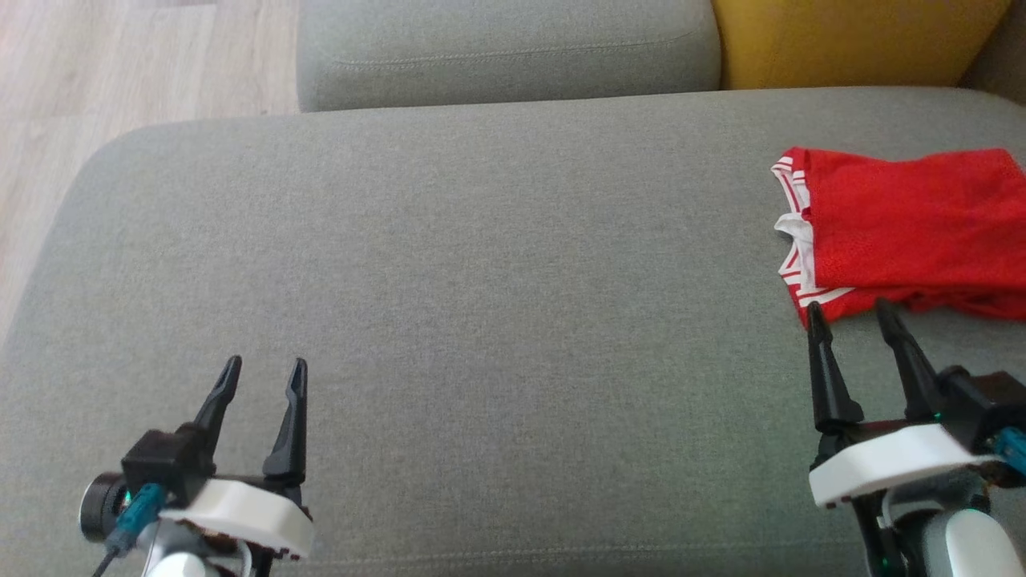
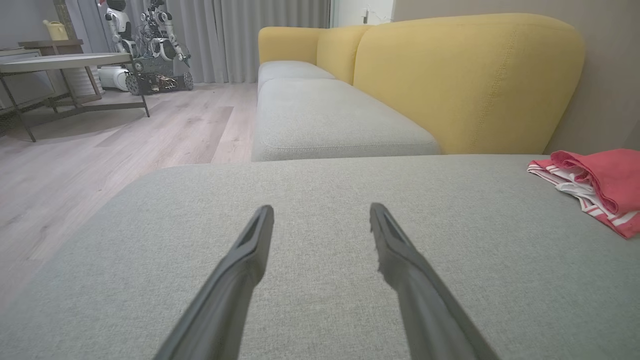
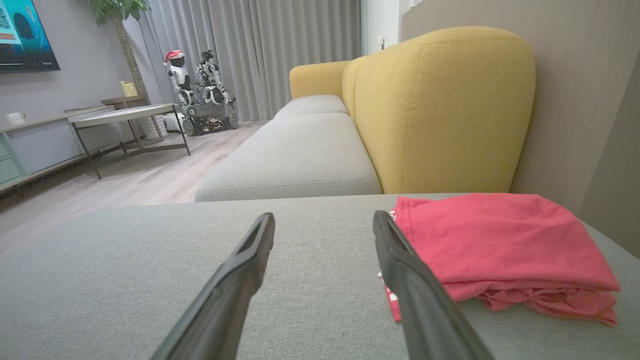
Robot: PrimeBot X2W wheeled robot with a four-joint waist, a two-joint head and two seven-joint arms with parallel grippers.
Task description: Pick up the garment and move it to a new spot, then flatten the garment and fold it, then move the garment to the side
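Fingers (image 1: 292, 409) spread empty on left gripper (image 1: 264, 369) and right gripper (image 1: 850, 308); garment (image 1: 914, 224), frame right, looks limp and light, so you'd pinch its near edge.

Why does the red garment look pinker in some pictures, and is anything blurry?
Head view: garment saturated red under flat, even light. Both wrist views: it looks paler pink, and the wide lens stretches the fingers near the bottom edge, slightly soft.

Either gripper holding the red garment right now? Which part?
Nothing is held. Left gripper and right gripper are both open and empty; the red garment lies folded on the cushion.
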